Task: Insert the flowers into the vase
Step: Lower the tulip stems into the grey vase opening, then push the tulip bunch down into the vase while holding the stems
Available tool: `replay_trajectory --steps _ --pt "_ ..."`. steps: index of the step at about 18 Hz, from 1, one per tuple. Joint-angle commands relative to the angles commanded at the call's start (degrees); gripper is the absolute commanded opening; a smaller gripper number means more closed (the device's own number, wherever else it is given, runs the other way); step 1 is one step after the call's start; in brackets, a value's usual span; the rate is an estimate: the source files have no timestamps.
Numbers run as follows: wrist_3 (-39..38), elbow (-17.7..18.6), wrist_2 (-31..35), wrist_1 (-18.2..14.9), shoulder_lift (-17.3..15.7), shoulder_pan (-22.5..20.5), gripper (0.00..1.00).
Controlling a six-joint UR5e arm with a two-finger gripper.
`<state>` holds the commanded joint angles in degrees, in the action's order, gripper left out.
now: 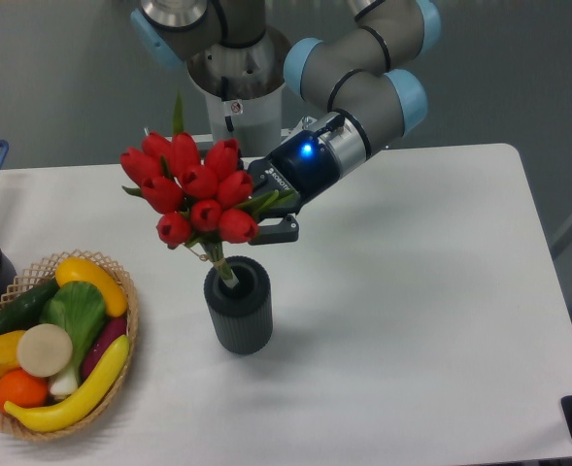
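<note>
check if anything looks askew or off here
The flowers lean to the left rather than standing upright: the stems enter the mouth of the vase, but the red buds hang up and left of it. The gripper is at the bunch, by the leaves. Nothing looks spilled or broken.

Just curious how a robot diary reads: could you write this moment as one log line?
pincer: shut on flowers | stems: tips inside vase mouth | bunch: tilted left | vase: upright on table
</note>
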<state>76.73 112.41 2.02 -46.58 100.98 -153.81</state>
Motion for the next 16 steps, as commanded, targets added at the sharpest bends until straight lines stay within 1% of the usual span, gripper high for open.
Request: replay_trajectory --steps 1,5,10,16 --pt "0.00 0.09 0.00 0.00 0.26 0.00 0.23" --pt "0.17 1.31 0.44 0.17 3.07 0.00 0.23" --pt "0.44 2.90 0.53 0.17 4.22 0.00 0.23" --pt "1.67 2.81 0.53 0.17 6.24 0.00 0.26"
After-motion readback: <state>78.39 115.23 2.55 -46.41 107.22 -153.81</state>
